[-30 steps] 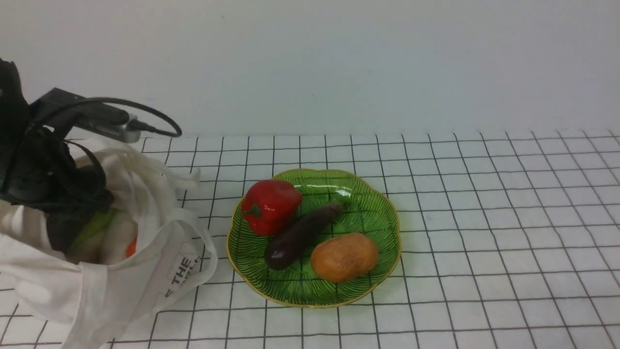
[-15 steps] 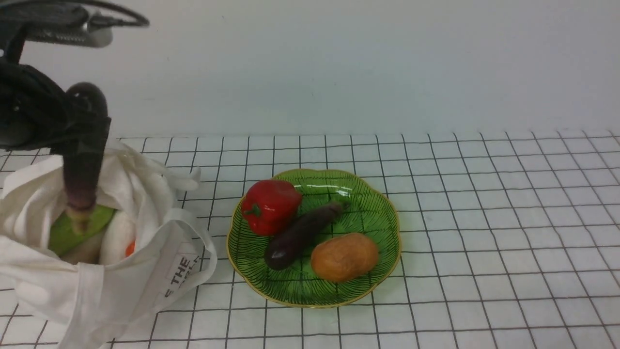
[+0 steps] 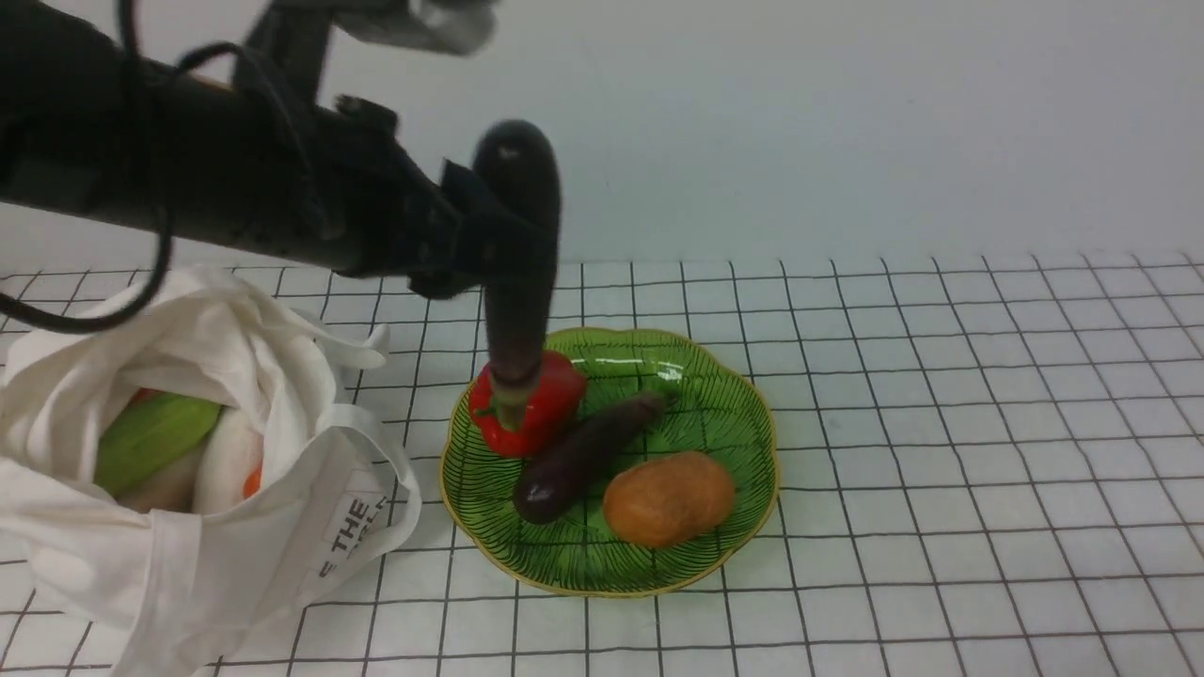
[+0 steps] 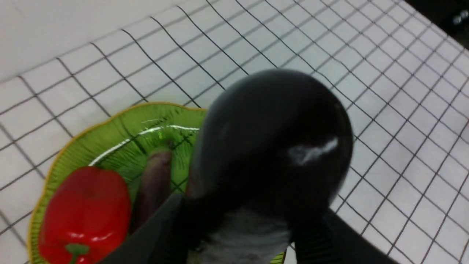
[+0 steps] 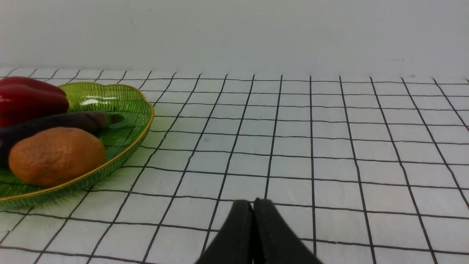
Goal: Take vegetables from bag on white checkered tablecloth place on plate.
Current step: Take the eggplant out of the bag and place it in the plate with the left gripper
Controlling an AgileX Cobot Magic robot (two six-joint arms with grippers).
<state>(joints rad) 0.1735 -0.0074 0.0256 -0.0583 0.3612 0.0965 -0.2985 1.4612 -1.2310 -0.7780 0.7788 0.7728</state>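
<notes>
My left gripper (image 3: 503,246) is shut on the long slim purple eggplant (image 3: 516,310), which hangs upright with its stem tip down, above the back left of the green plate (image 3: 724,414). In the left wrist view its dark rounded end (image 4: 271,146) fills the middle above the plate (image 4: 121,128). The cream bag (image 3: 188,527) lies open at the left on the checkered tablecloth (image 3: 941,470). My right gripper (image 5: 253,205) is shut and empty, low over the cloth to the right of the plate (image 5: 124,106); it is out of the front view.
On the plate lie a red bell pepper (image 3: 546,400), an all-dark eggplant (image 3: 583,456) and a brown potato (image 3: 668,498). A green vegetable (image 3: 150,437) and something orange (image 3: 252,483) show inside the bag. A pale wall stands behind the table.
My left gripper has lifted the slim eggplant out of the bag and carried it to the right, from above the bag to above the plate's left side.
</notes>
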